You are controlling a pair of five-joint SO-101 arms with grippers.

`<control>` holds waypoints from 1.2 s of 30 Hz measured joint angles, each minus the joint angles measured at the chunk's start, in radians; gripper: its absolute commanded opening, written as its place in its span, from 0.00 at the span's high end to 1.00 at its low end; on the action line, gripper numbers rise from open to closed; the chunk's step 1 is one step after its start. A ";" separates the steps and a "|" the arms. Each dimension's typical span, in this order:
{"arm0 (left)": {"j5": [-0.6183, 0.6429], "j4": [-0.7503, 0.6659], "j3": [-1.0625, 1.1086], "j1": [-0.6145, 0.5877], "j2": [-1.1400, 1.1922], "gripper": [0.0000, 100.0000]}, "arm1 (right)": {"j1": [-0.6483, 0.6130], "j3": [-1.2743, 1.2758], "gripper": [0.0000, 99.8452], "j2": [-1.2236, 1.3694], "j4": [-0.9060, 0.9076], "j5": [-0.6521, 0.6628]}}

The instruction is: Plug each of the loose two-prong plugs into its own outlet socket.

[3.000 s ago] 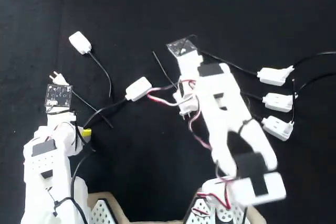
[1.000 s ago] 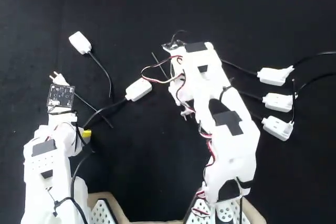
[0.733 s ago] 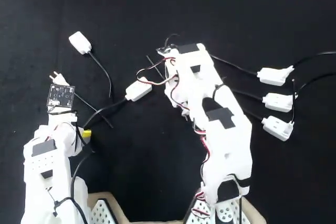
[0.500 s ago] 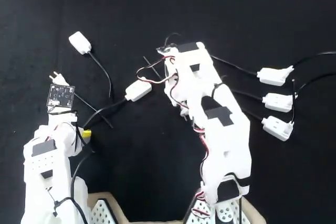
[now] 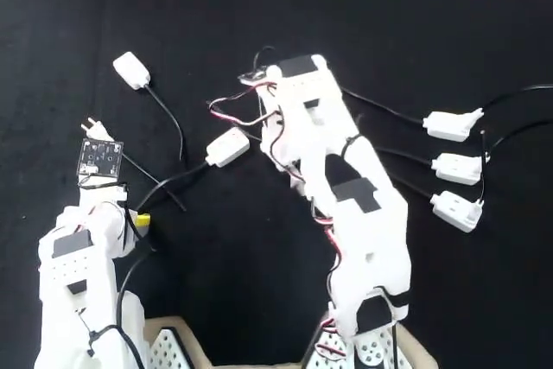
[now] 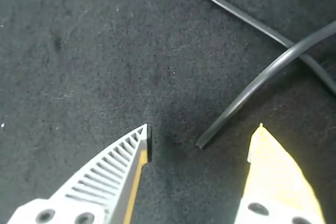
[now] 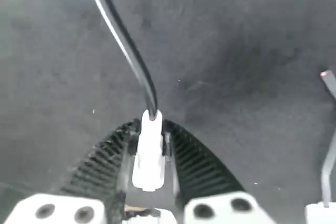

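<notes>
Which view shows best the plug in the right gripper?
The right wrist view: the white plug sits clamped in the right gripper, its black cable leading away. In the high view the arm covers it; the left wrist view looks at other cables.

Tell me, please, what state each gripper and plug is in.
Right gripper: shut on the white plug.
White plug: clamped in the right gripper, not in a socket.
Left gripper: open, empty, above the cloth.
Pronged plug: loose on the cloth, not in a socket.
</notes>
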 measured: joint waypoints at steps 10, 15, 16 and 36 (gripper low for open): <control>0.000 0.000 0.000 0.000 0.000 0.70 | 0.043 0.180 0.99 -0.008 -0.117 0.046; 0.000 0.000 0.000 0.000 0.000 0.70 | -0.025 0.284 0.92 -0.008 -0.169 0.044; 0.000 0.000 0.000 0.000 0.000 0.70 | -0.028 0.287 0.89 -0.009 -0.169 0.044; 0.000 0.000 0.000 0.000 0.000 0.70 | -0.064 -0.009 0.83 0.229 0.032 0.049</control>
